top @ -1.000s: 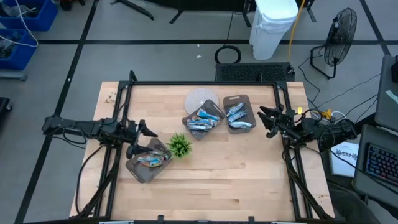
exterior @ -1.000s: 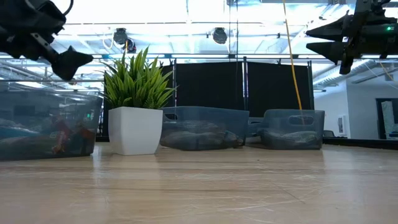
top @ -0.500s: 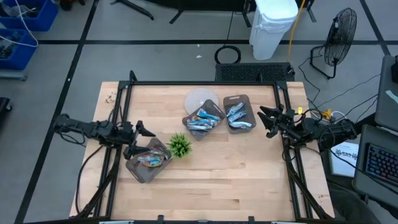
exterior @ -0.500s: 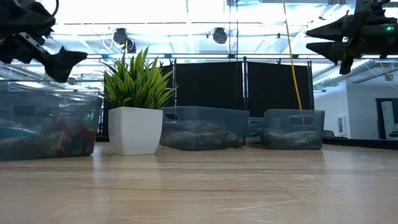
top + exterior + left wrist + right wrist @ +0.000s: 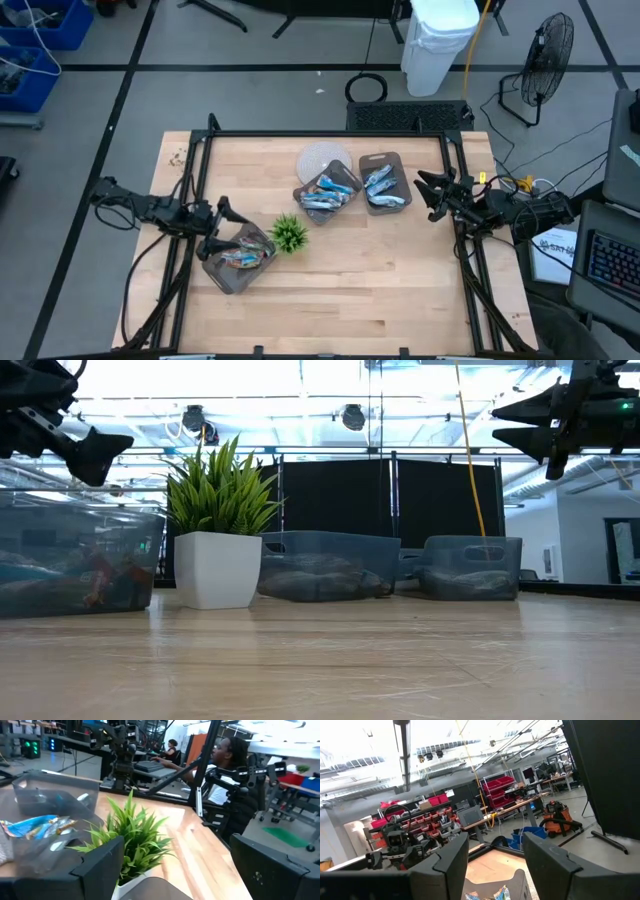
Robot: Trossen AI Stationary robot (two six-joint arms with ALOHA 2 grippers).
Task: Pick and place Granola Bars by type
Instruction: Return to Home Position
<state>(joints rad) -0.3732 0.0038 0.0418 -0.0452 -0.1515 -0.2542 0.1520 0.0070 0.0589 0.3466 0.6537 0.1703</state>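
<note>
The granola bars are blue and silver foil packets lying in three grey trays. One tray (image 5: 240,258) is at the table's left, holding bars with red/orange marks (image 5: 40,827). The middle tray (image 5: 328,192) and the right tray (image 5: 382,188) are toward the far side. My left gripper (image 5: 224,214) hovers open above the left tray's far-left corner, high up in the low view (image 5: 95,450). My right gripper (image 5: 428,195) waits open in the air to the right of the right tray (image 5: 470,568), pointing toward the table's left.
A small green plant in a white pot (image 5: 290,233) stands on the table between the left tray and the middle tray. A pale round disc (image 5: 322,158) lies behind the middle tray. A black frame (image 5: 330,133) borders the table. A person (image 5: 230,765) sits beyond the table.
My left gripper has drawn back a little toward the table's left edge, staying open and above the left tray.
</note>
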